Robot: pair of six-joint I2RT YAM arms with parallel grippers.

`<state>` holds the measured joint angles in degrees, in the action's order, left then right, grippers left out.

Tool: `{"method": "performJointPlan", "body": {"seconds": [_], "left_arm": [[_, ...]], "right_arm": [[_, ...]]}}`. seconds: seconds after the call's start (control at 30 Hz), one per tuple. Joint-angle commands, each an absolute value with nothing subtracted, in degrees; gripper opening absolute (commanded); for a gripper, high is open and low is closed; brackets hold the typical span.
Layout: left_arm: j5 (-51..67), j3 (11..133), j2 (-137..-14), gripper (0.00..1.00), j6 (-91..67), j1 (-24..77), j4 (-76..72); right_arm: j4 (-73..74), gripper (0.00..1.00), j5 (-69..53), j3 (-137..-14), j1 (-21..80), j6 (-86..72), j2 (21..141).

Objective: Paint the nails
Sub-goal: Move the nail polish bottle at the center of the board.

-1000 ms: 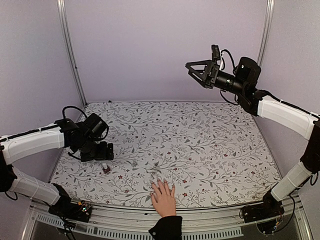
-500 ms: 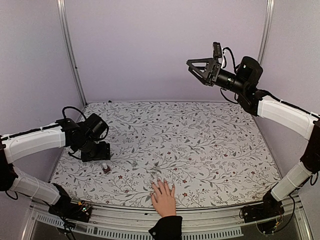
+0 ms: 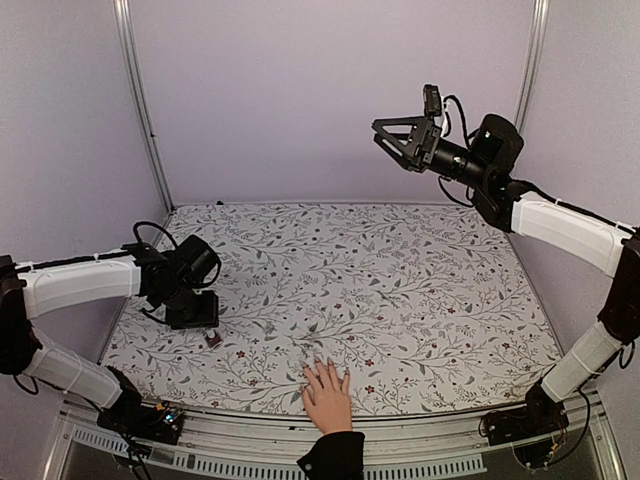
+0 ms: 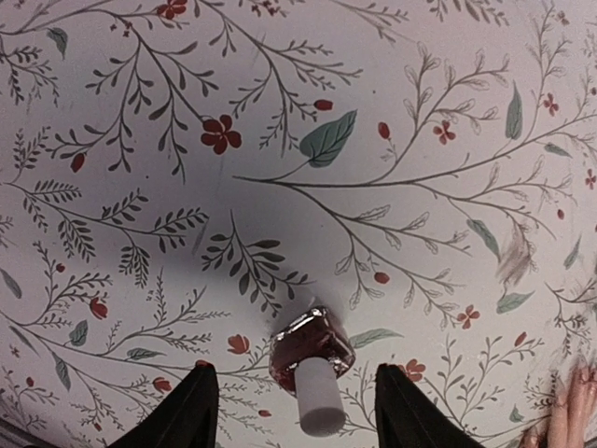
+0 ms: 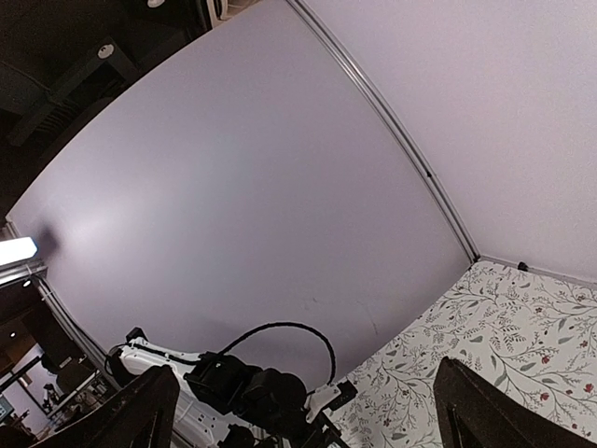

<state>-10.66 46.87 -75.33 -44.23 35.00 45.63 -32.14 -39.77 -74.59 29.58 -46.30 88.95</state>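
Bottle of dark-red polish stands upright on the floral cloth, white cap on. L gripper hangs right over the bottle, jaws apart, one each side of the cap w/ a gap showing both sides. Nothing is gripped yet. R gripper is well away from the bottle, high up & far to its right, jaws spread wide, empty. The hand lies flat near the bottle, to its right & a bit nearer the front. The nails tip its fingers, too small to tell painted or bare.

Judgement: nails are hard little plates on soft living fingers, so no gripping there, brush contact only, v. light. The bottle looks small, light, smooth, prob. tippy. Best hold is the cap, squarely across its sides, w/ the glass body steadied for unscrewing.
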Motion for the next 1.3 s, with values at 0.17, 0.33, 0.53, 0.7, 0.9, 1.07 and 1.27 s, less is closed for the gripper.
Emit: {"method": "performJointPlan", "body": {"seconds": [0.17,0.33,0.53,0.7,0.9,1.07,1.27], "left_arm": [[-9.54,44.47,-78.42,0.54,-42.08,33.12,42.03],[-8.11,43.35,-79.81,0.48,-40.63,32.80,40.17],[-6.60,42.74,-81.47,0.42,-39.67,32.77,38.07],[-5.94,42.93,-82.96,0.38,-39.10,32.70,37.70],[-5.16,42.48,-82.62,0.56,-39.91,32.70,39.51],[-4.74,40.95,-81.77,0.57,-40.74,32.70,39.45],[-3.70,40.39,-81.79,0.45,-40.69,32.78,38.76]], "right_arm": [[-33.84,0.99,-41.53,-75.20,29.36,-46.84,89.98],[-33.88,0.99,-42.03,-75.49,29.27,-46.93,90.42],[-35.79,0.99,-43.20,-77.09,29.27,-48.58,92.19],[-35.74,0.99,-43.59,-76.92,29.12,-49.13,92.73],[-35.70,0.99,-43.62,-77.06,28.87,-48.88,92.81],[-35.76,0.99,-43.84,-77.17,28.76,-48.63,92.98],[-35.64,0.99,-44.03,-77.17,28.65,-48.61,92.83]]}}
